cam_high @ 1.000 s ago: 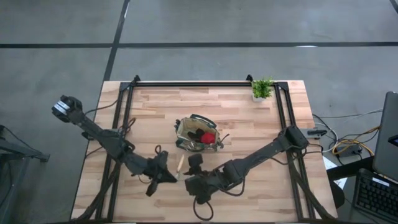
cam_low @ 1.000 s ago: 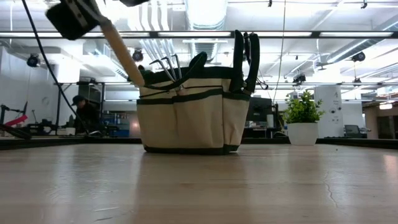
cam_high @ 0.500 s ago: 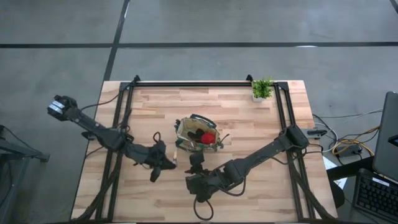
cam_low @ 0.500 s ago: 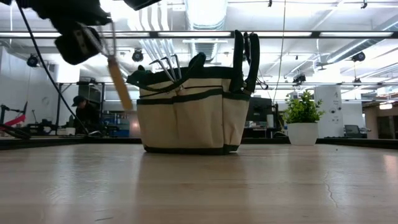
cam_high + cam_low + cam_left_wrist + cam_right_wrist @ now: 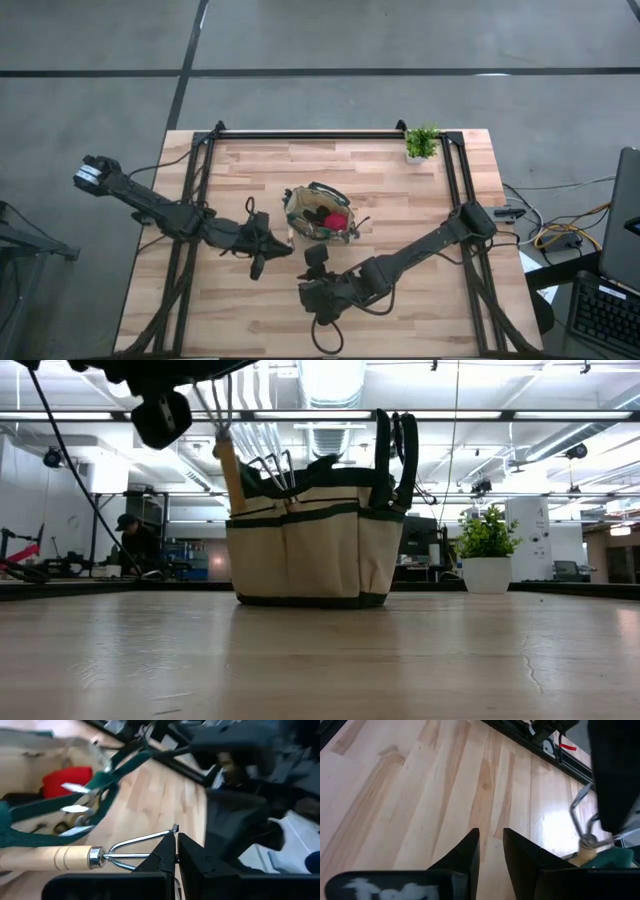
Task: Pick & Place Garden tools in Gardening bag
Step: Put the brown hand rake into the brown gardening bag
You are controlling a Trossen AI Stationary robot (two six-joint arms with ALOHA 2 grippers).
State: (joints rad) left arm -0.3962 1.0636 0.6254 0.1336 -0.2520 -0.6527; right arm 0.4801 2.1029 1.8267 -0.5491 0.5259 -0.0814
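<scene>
Rake: small hand rake with a smooth pale wooden handle, a bright metal collar and thin bent wire tines; carried clear of the tabletop, tines pinched, handle pointing toward the bag's rim, probably so it can be steered down into the opening.
Left tool: left tool clamped tight on the rake's wire tines, dark fingers pressed together around the metal; positioned just beside the bag's left side in the high view.
Bag: round tan canvas gardening bag, dark green trim band and upright green handles, standing upright near the middle of the tabletop; soft cloth walls holding their shape.
Bag contents: red glove-like item lying inside, plus metal tines and dark handles poking above the rim; several tools apparently stowed already.
Right tool: right tool hanging low over bare planks in front of the bag, dark wedge-shaped fingers slightly apart with a narrow gap, gripping nothing; apparently waiting.
Tabletop: pale wooden planks, visible grain and seams, black frame rail around the edges.
Plant: small green potted plant in a white pot at the far right corner, well apart from the work.
</scene>
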